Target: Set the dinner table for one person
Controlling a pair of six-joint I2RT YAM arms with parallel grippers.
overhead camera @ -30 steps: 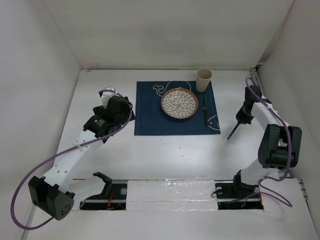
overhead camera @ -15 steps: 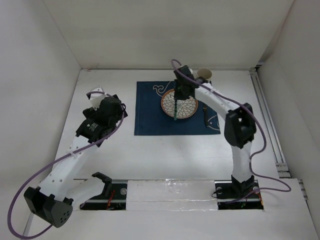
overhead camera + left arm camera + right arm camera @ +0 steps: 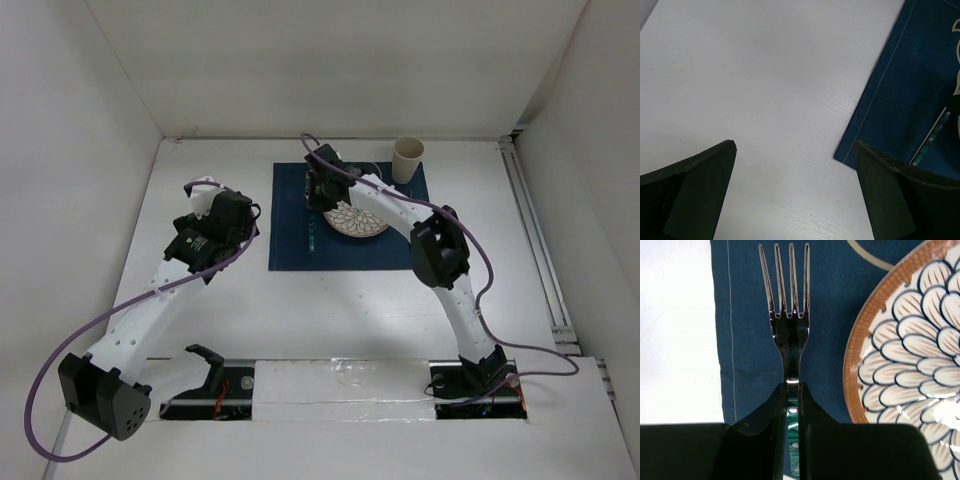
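Beneath both grippers, seen from above, lies the white dinner table (image 3: 200, 330) with a navy placemat (image 3: 290, 250) on it. The right gripper (image 3: 318, 198) hangs over the mat's left part holding a fork (image 3: 312, 235), with a patterned plate (image 3: 362, 222) just beside its fingers and a cup (image 3: 407, 160) beyond. The left gripper (image 3: 232, 212) hovers over tabletop beside the mat. From the left wrist, its fingers (image 3: 690, 195) are spread wide with nothing between them, only bare table below; the placemat's edge lies ahead of the right finger. From the right wrist, the fingers (image 3: 765, 420) pinch the fork's teal handle, tines pointing ahead over the mat. Whether the fork touches the cloth cannot be told.
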